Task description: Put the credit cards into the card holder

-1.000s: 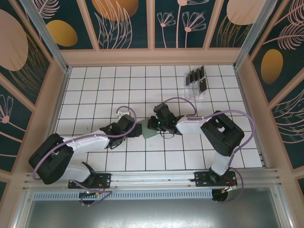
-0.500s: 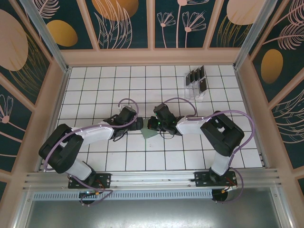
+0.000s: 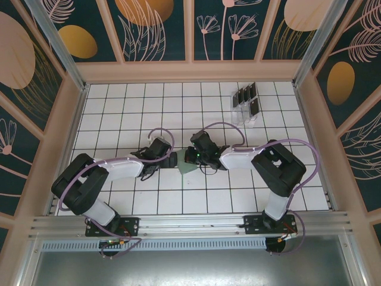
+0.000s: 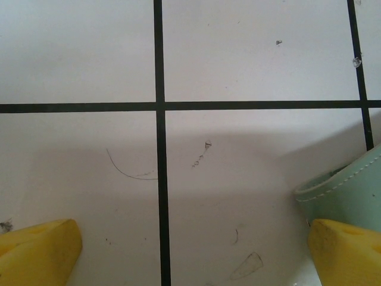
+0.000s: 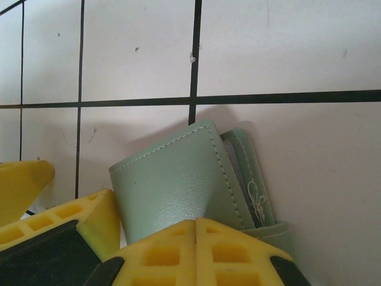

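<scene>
The sage-green card holder (image 3: 187, 165) lies folded on the tiled floor at mid-table; its stitched cover (image 5: 172, 185) is seen close up, tilted. My right gripper (image 5: 195, 238) is shut, its two yellow fingertips pressed together right over the holder's near edge, nothing visibly between them. It reaches in from the right (image 3: 191, 157). My left gripper (image 4: 193, 256) is open wide just left of the holder (image 4: 348, 190), its right finger (image 4: 345, 250) next to the holder's edge. The dark credit cards (image 3: 247, 95) stand at the back right.
The cards sit in a clear plastic slotted rack (image 3: 244, 113) near the back wall. The left gripper's yellow fingers (image 5: 89, 220) crowd the holder's left side. Wooden walls enclose the white tiled floor (image 3: 119, 107). Both arms' cables loop above mid-table.
The left arm has swung in from the lower left, bringing its open gripper up to the holder's left edge. The right gripper has stayed shut at the holder.
</scene>
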